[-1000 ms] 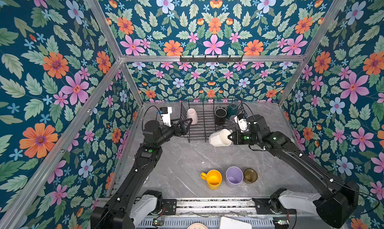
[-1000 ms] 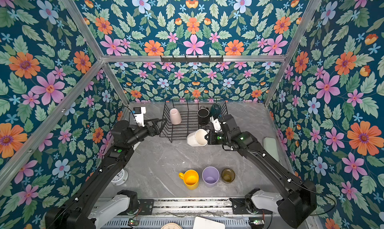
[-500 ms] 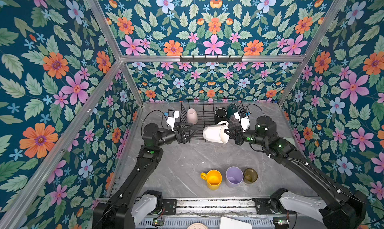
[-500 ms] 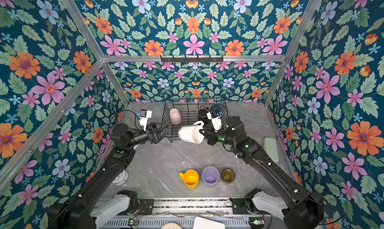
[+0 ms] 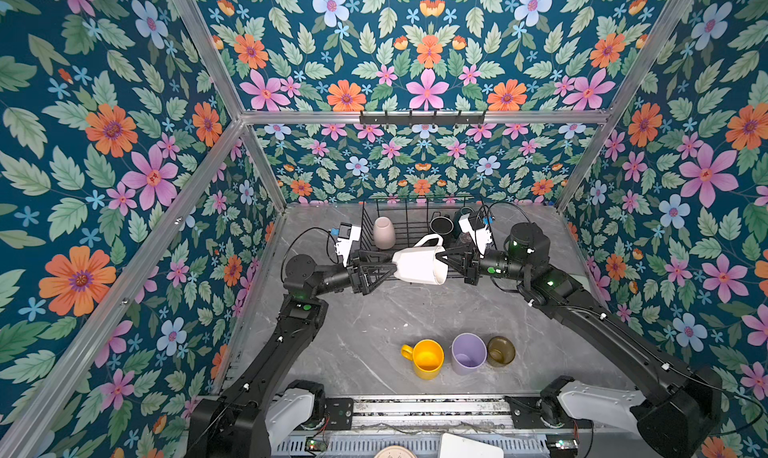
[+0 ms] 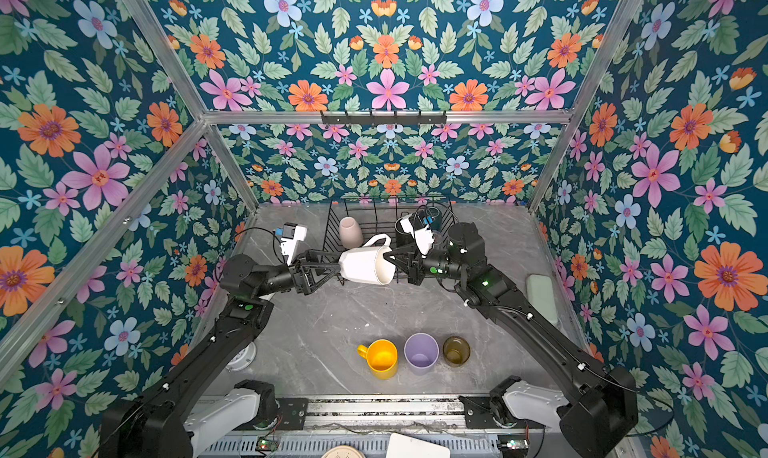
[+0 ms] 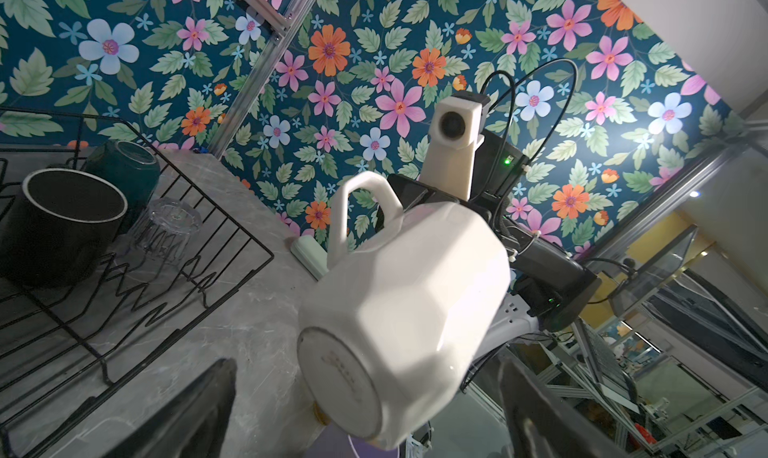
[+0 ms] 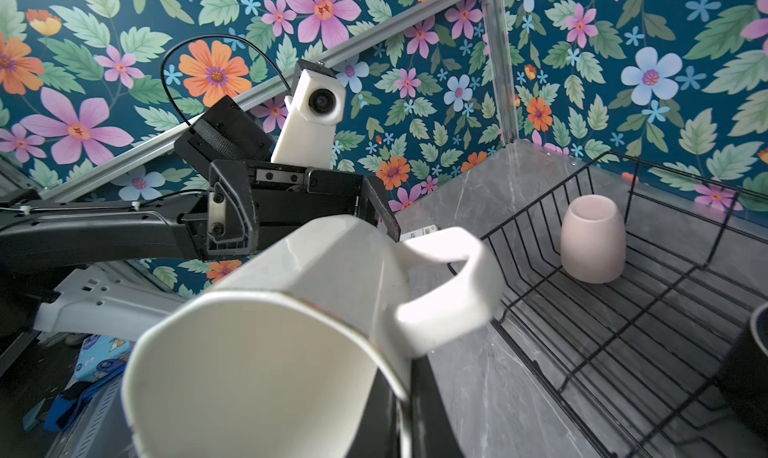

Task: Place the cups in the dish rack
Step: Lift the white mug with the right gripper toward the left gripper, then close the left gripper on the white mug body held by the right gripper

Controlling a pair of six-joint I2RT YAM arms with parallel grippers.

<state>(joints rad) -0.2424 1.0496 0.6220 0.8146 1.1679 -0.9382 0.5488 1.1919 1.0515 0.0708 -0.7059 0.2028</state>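
A white mug (image 5: 419,264) (image 6: 365,264) hangs on its side in front of the dish rack (image 5: 409,201), handle up. My right gripper (image 5: 448,260) (image 8: 409,397) is shut on its rim. My left gripper (image 5: 388,267) (image 7: 368,368) is open, one finger on each side of the mug's base. In the rack are an upturned pale pink cup (image 5: 383,232) (image 8: 592,240), a black mug (image 7: 58,227), a dark green mug (image 7: 124,165) and a clear glass (image 7: 168,229). Near the front stand a yellow mug (image 5: 428,358), a lavender tumbler (image 5: 468,353) and an amber glass (image 5: 500,351).
Flowered walls close in the table on three sides, and a black hook rail (image 5: 422,118) runs along the back wall. A pale green block (image 6: 540,294) lies by the right wall. A white round thing (image 6: 241,356) sits under my left arm.
The right gripper raised the white mug and carried it a little left, turning its handle up. The left gripper swung in from the rack's left side, open around the mug's base.
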